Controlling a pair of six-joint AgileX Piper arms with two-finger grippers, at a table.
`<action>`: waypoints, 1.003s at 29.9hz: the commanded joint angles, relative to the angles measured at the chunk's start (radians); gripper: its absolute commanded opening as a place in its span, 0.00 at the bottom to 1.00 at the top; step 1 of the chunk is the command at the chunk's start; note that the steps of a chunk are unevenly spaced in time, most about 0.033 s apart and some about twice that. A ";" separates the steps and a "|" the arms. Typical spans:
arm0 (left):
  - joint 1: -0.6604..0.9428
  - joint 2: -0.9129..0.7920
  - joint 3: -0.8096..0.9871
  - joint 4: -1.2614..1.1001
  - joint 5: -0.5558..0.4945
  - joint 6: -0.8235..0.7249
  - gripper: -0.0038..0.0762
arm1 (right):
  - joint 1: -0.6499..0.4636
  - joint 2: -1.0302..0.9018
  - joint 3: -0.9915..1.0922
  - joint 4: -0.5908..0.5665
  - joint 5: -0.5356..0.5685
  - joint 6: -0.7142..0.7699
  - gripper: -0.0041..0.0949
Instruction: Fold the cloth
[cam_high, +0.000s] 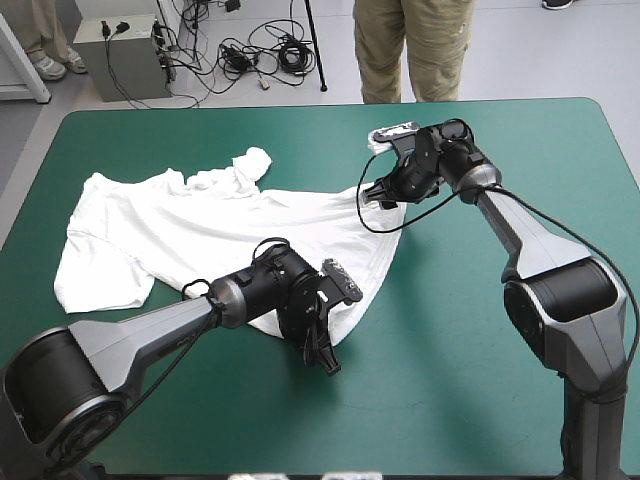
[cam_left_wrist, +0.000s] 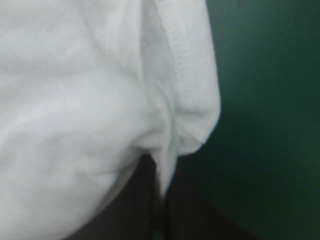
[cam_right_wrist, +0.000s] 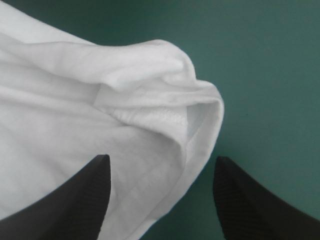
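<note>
With the T-shirt spread loosely toward the table's left edge, the left pincer clamped on its near hem and the right pincer wide open astride another corner, close the right deep before lifting.

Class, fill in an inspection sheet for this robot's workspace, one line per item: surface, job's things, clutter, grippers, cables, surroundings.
Surface: teal-green cover, bare around the cloth.
Job's things: white T-shirt, spread mostly flat but wrinkled, with a bunched part toward the far edge.
Clutter: nothing seen.
Grippers: left gripper shut on the T-shirt at its near hem; right gripper open, with a hemmed corner of the shirt between its fingers.
Cables: black ones along both arms, and a tangle on the floor beyond the table.
Surroundings: two people in khaki trousers and a grey box beyond the table.
</note>
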 joint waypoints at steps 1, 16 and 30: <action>-0.010 -0.014 -0.005 -0.083 0.021 0.011 0.04 | -0.001 -0.028 -0.050 -0.018 -0.067 0.020 0.62; -0.010 -0.014 -0.005 -0.153 0.025 0.009 0.04 | -0.001 0.123 -0.124 -0.028 0.005 0.074 0.21; 0.212 -0.095 -0.166 -0.105 0.076 -0.068 0.04 | -0.024 -0.052 -0.223 -0.013 0.137 0.064 0.02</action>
